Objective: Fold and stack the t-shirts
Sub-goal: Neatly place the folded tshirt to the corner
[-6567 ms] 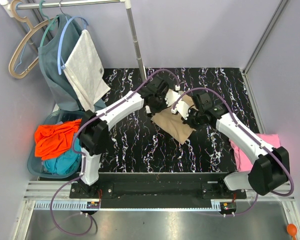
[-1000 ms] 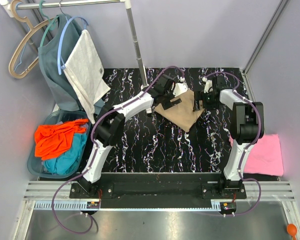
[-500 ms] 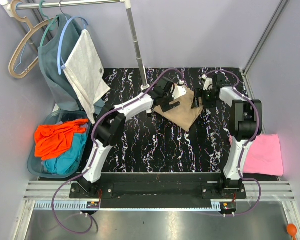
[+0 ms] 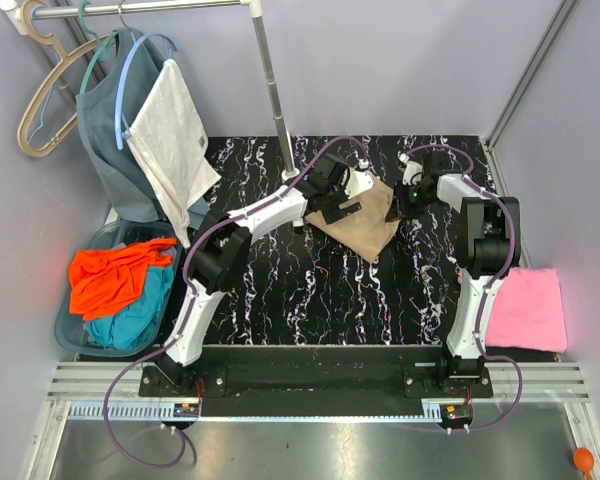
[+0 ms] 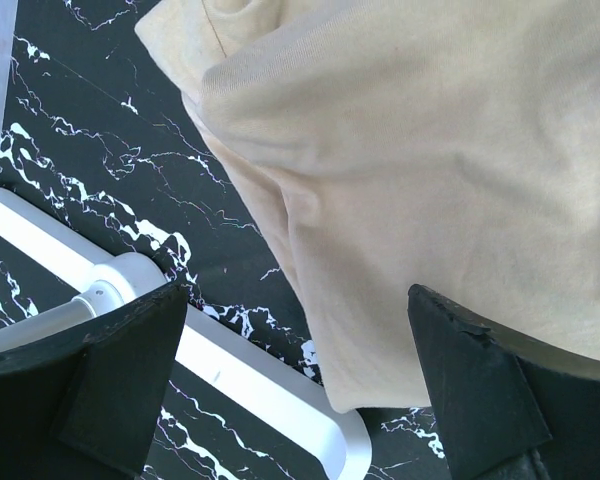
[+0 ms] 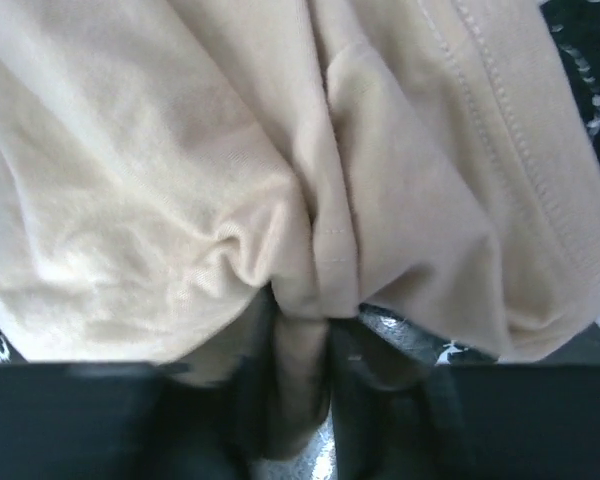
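Folded tan t-shirt (image 4: 365, 232) lies in the far middle of the table (image 4: 280, 290), well apart from the pink t-shirt (image 4: 535, 310) at the right edge. At its right edge, the right gripper (image 6: 300, 395) is pinched on a gathered fold. Over its left edge, the left gripper (image 4: 342, 203) hovers with jaws wide, holding nothing. The cloth lies between the two grippers. The pink one lies nearer the right arm, likely the carrier.
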